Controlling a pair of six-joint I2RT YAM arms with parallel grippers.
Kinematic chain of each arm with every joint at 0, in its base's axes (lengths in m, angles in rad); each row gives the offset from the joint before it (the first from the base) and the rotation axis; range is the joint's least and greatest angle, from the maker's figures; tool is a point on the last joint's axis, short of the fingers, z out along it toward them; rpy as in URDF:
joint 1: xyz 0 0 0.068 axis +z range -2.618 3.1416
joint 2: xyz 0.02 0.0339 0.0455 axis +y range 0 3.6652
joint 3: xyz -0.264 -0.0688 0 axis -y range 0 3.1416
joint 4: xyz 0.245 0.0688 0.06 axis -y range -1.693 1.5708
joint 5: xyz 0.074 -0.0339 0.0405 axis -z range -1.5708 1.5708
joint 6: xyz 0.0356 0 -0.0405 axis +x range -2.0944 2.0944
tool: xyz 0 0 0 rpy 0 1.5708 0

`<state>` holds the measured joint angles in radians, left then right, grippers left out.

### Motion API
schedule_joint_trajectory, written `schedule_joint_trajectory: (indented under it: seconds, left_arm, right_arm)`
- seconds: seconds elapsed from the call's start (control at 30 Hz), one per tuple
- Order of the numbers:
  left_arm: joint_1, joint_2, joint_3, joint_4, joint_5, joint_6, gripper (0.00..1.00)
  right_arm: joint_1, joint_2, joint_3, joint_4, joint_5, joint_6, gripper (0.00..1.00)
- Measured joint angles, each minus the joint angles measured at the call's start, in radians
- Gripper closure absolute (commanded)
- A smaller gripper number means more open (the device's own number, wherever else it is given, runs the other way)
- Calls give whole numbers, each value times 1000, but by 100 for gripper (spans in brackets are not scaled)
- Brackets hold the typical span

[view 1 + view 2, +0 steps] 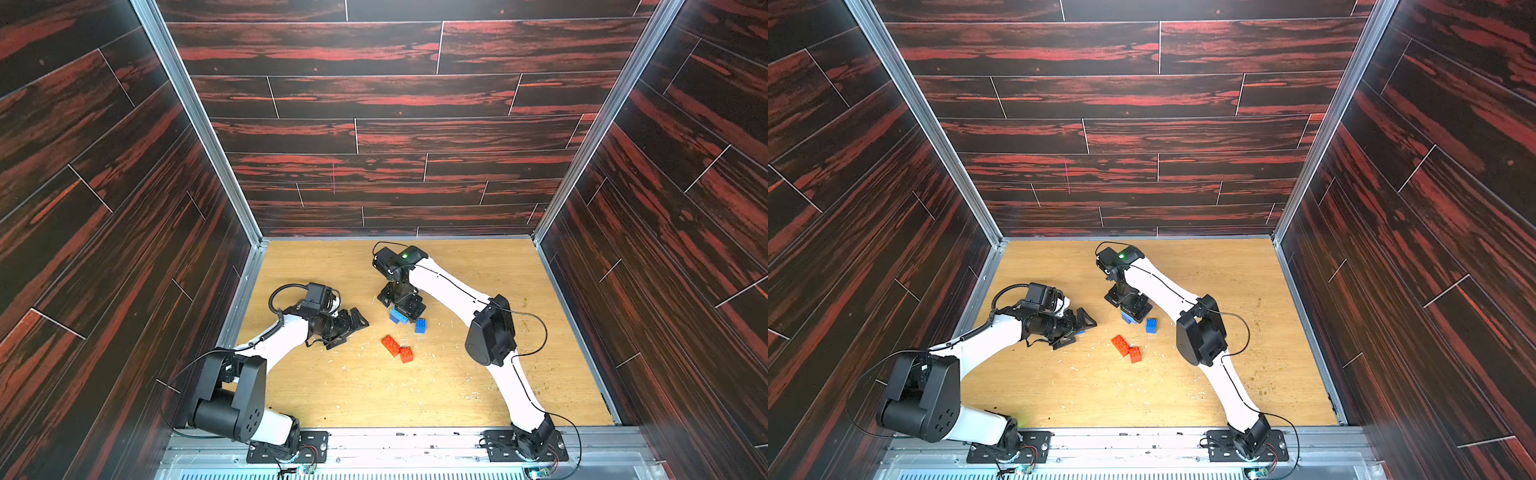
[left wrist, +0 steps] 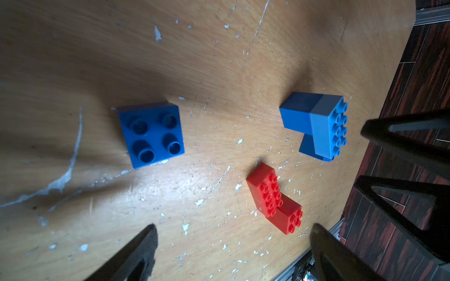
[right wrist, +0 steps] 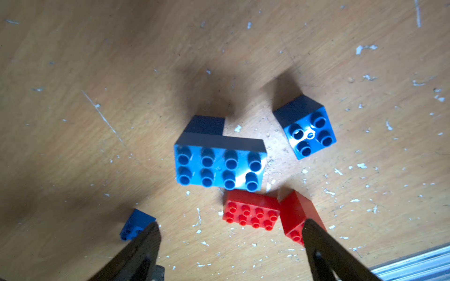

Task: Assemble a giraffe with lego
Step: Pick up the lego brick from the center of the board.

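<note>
A: So, where did the bricks lie at that moment?

B: The light blue brick (image 3: 219,167) sat studs up on one dark blue brick (image 3: 205,124), which was under one end of it. How firmly they were joined I could not tell. A second dark blue brick (image 1: 420,325) lay loose just beside that stack, with a gap between. The third dark blue brick (image 2: 151,135) lay well apart from them, close to my left gripper (image 1: 351,330). Every brick whose top I could see had its studs up.

A: And the red ones?

B: The long red brick (image 1: 390,345) and the small red brick (image 1: 406,354) lay on the wooden table (image 1: 353,395), touching at a corner. They were near the blue stack, on the side toward my bases.

A: What were your grippers doing?

B: Both were spread and empty. My right gripper (image 1: 402,308) hung pointing down directly over the light blue brick, jaws wide, gripping nothing. In its wrist view the fingers (image 3: 146,238) framed the bricks without touching the blue ones. My left gripper sat low over the table, pointed toward the bricks, jaws parted with nothing between them.
</note>
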<state>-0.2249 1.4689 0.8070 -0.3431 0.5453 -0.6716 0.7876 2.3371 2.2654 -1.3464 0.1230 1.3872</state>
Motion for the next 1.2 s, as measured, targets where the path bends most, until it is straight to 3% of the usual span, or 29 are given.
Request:
schedule_joint_trajectory:
  seconds: [0.83, 1.2]
  left_arm:
    - [-5, 0, 0, 0, 0, 3, 3]
    - [-5, 0, 0, 0, 0, 10, 3]
  right_arm:
    - [-43, 75, 17, 42, -33, -5, 9]
    - [-48, 87, 17, 52, -37, -14, 19]
